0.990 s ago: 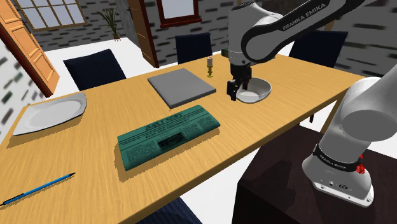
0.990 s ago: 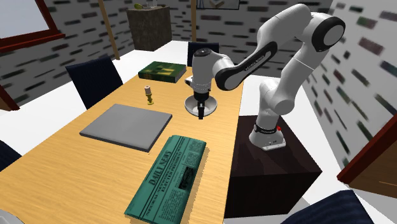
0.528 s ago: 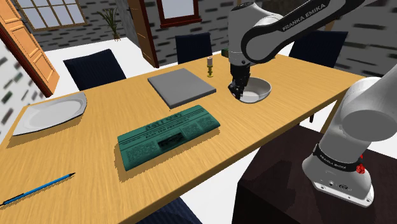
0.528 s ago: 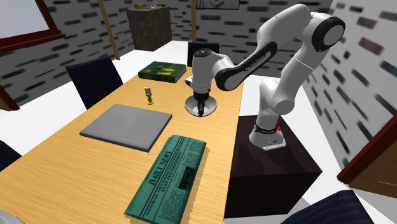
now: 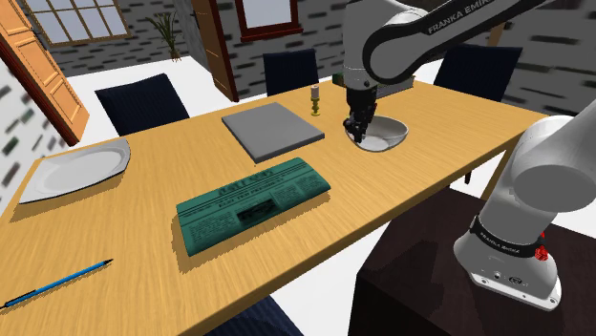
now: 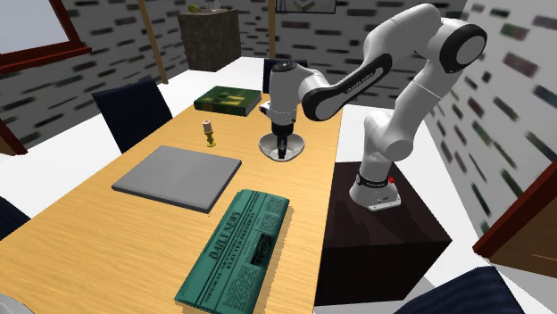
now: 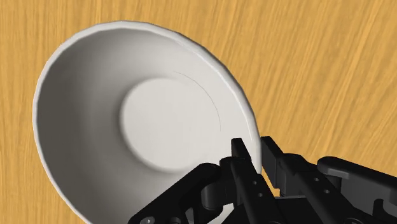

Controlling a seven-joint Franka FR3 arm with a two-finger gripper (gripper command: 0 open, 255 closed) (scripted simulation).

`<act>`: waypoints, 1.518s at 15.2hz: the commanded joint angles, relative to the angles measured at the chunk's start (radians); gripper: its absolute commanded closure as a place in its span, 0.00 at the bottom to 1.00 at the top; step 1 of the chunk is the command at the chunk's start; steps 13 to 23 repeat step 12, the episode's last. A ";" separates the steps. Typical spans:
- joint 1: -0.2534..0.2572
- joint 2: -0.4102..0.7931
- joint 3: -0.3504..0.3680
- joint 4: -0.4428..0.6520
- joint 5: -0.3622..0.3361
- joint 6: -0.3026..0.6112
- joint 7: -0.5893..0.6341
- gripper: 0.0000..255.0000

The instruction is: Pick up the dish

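Gripper: 1 black gripper (image 5: 359,135) is hanging fingers-down from the white arm (image 5: 420,38). Its 2 fingers (image 7: 240,159) are pinching the dish's rim, 1 inside the wall and 1 outside.
Dish: 1 white round dish (image 5: 388,136) is sitting right under the hand. Its near rim is caught between the fingers and its bowl is spreading away to the shoulder view's right of the hand. It seems to be tipping a little, though whether it is leaving the wood is hard to tell.
Table: 1 wooden table (image 5: 134,224) is carrying everything below the hand.
Slab: 1 flat grey slab (image 5: 272,131) is lying near the hand, on the shoulder view's left of it.
Small upright object: 1 small upright object (image 5: 315,98) is standing between the slab and the hand, a bit beyond both.
Newspaper: 1 folded green newspaper (image 5: 250,202) is lying farther from the hand than the slab.
Plate: 1 white plate (image 5: 76,167) is resting well apart from the hand, at the table's far end.
Pen: 1 blue pen (image 5: 57,284) is lying farthest from the hand.
Book: 1 green book (image 6: 223,100) is lying near the hand, just past the dish.
Chairs: 4 dark blue chairs (image 5: 143,105) are standing around the table.
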 commanded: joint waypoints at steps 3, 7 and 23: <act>0.002 -0.022 -0.001 0.038 0.005 -0.060 -0.007 1.00; 0.003 -0.038 -0.003 0.081 0.008 -0.118 -0.015 1.00; 0.004 -0.047 -0.005 0.116 0.010 -0.162 -0.020 1.00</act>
